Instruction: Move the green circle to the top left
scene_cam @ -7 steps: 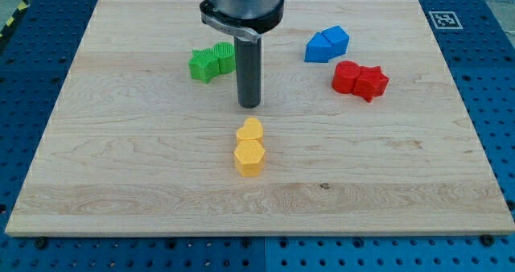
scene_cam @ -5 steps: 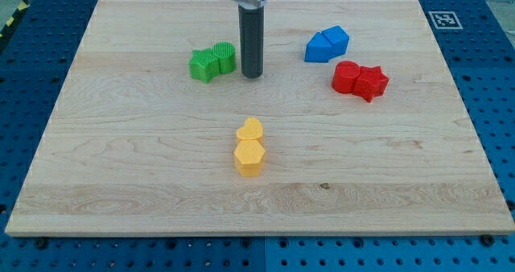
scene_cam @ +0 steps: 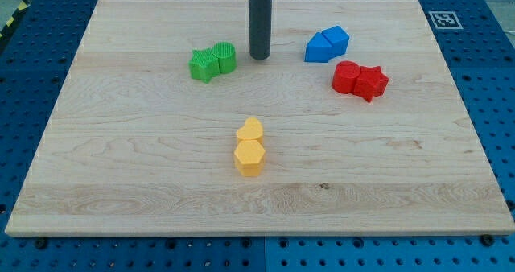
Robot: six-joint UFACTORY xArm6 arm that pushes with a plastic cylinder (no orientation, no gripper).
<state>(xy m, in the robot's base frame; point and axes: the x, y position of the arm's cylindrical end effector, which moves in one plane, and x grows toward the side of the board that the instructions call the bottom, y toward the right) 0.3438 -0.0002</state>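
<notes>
The green circle (scene_cam: 226, 59) sits on the wooden board (scene_cam: 121, 167) left of centre in the upper part, touching a green star (scene_cam: 204, 64) on its left. My tip (scene_cam: 259, 57) stands just to the right of the green circle, a small gap apart, at about the same height in the view.
Two blue blocks (scene_cam: 327, 44) lie together at the upper right, with a red circle (scene_cam: 347, 77) and a red star (scene_cam: 372, 82) below them. A yellow heart (scene_cam: 250, 130) and a yellow hexagon (scene_cam: 249, 157) sit together at centre. A marker tag (scene_cam: 443, 19) is at the board's top right corner.
My tip has moved toward the view's top, from just above the yellow heart to beside the green circle on its right. The blocks have not moved.
</notes>
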